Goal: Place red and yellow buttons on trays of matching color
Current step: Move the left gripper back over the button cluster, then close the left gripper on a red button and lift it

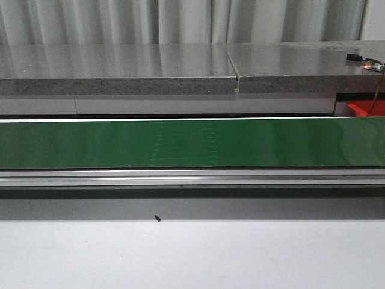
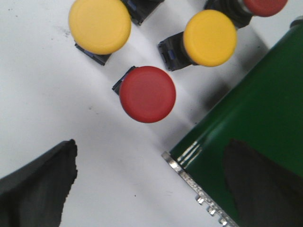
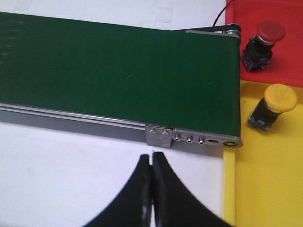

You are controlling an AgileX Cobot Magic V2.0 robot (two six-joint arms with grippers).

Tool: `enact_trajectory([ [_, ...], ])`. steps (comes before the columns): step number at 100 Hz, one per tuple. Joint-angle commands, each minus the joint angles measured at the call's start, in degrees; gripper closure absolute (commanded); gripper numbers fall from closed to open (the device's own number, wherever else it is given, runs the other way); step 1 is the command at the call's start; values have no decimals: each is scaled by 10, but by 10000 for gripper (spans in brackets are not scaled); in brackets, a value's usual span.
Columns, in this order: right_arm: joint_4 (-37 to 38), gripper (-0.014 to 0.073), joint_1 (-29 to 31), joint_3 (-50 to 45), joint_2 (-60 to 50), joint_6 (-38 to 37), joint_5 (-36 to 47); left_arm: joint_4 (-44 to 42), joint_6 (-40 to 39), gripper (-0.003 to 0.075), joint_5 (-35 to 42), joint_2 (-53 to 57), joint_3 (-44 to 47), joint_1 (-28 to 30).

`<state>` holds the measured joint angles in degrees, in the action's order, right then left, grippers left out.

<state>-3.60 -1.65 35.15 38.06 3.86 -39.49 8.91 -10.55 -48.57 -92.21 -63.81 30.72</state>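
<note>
The left gripper (image 2: pixel 147 184) hangs with jaws wide over the white tabletop (image 2: pixel 42 94), one finger over the table and the other over the green belt (image 2: pixel 265 109). Just ahead of it lies a red button (image 2: pixel 147 94), cap up, near the belt's end. This looks like the pick in hand. To do it well, I judge the gripper should centre on that red cap and come down so the fingers straddle the cap or the dark body under it, keeping clear of the belt's metal end (image 2: pixel 189 182) and of the yellow button (image 2: pixel 209 38) close by.

In the left wrist view, the waiting buttons count five: a yellow one (image 2: pixel 99 26), the red one nearest the gripper, the yellow one beside the belt, a second red button (image 2: pixel 265 5), cut by the frame edge, and one with only its dark body showing at the top edge.

The right gripper (image 3: pixel 152 189) has its jaws closed, tips touching and holding nothing, over the table beside the belt's other end. There sit two trays: a red tray (image 3: pixel 284 61) with one red button (image 3: pixel 265 40) on it, and a yellow tray (image 3: pixel 270 184) with one yellow button (image 3: pixel 274 106). So two are already placed by colour.

The front view shows the belt bare and no gripper.
</note>
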Motion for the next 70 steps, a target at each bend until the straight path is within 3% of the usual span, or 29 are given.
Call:
enact_trajectory([
  [1, -4, 661, -1, 13, -1, 2, 32, -2, -11, 134, 20, 10, -22, 2],
  [35, -4, 661, -1, 13, -1, 2, 32, -2, -11, 204, 64, -37, -23, 2],
  [70, -4, 661, -1, 13, -1, 2, 32, 14, -11, 220, 108, -62, -23, 2],
])
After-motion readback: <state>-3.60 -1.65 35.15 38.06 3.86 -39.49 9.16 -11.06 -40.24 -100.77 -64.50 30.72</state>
